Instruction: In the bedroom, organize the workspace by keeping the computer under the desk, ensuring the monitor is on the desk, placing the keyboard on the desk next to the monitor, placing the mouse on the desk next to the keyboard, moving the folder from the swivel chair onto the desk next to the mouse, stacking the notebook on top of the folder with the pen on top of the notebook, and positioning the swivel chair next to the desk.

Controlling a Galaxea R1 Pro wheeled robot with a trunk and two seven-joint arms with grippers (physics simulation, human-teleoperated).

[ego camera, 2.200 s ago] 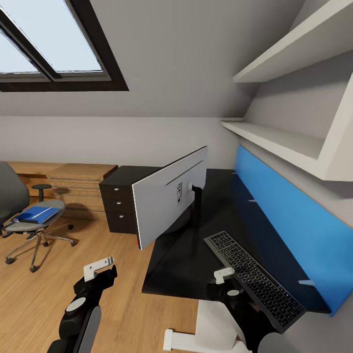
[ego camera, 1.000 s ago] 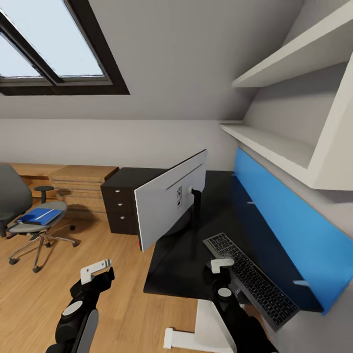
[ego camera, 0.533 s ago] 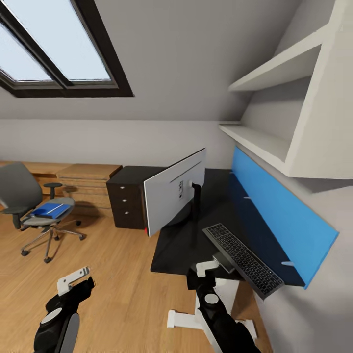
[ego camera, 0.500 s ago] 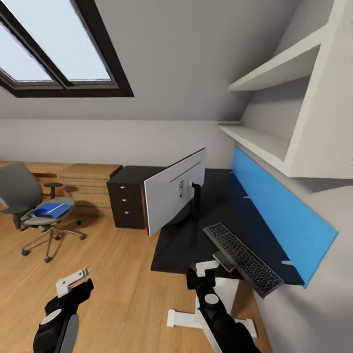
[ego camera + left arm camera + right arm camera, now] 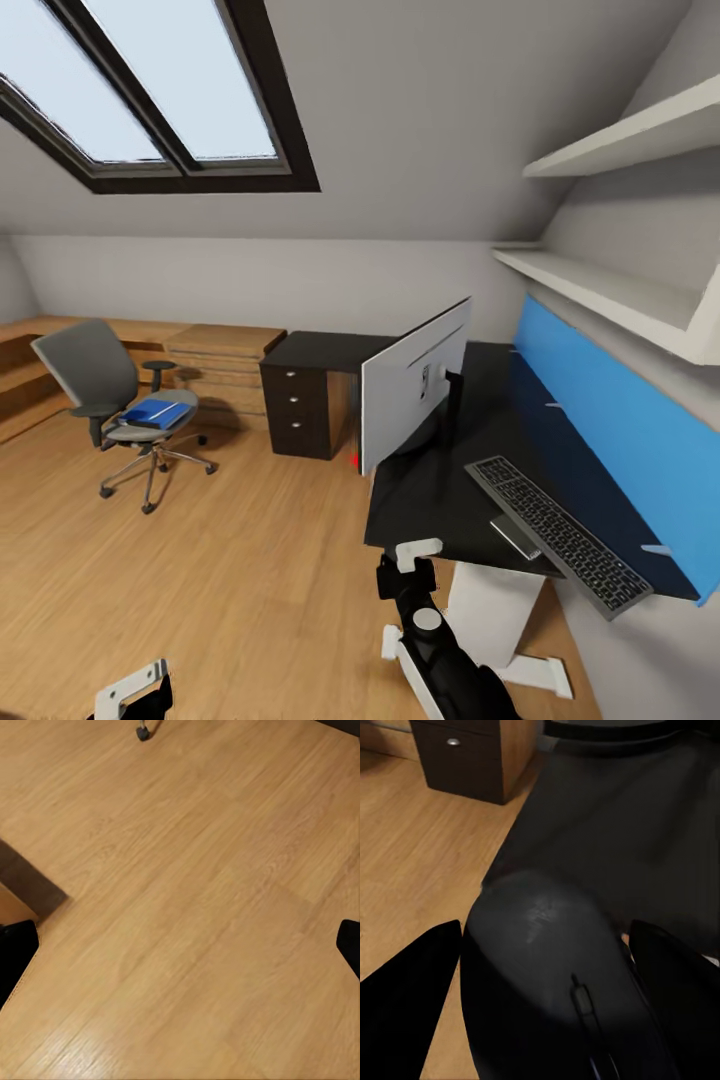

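Note:
The black-topped desk (image 5: 440, 500) carries the monitor (image 5: 415, 385), its grey back toward me, and the keyboard (image 5: 560, 530), which overhangs the near edge. A thin grey flat piece (image 5: 516, 537), perhaps the notebook, lies against the keyboard. The swivel chair (image 5: 95, 375) stands at the far left with the blue folder (image 5: 155, 412) on its seat. My right gripper (image 5: 408, 560) hangs before the desk's near corner, shut on the black mouse (image 5: 547, 975). Over bare floor, my left gripper (image 5: 135, 688) is open, fingertips (image 5: 15, 960) wide apart.
Black drawers (image 5: 305, 410) stand under the desk's far end, with low wooden cabinets (image 5: 220, 365) along the back wall. A blue back panel (image 5: 610, 420) and white shelves (image 5: 600, 290) line the right wall. Wood floor (image 5: 220, 560) stretches between chair and desk.
The whole view has shifted: the camera has backed off and turned left, so the desk sits farther right and the chair is fuller in view. My left gripper shows lower in the picture.

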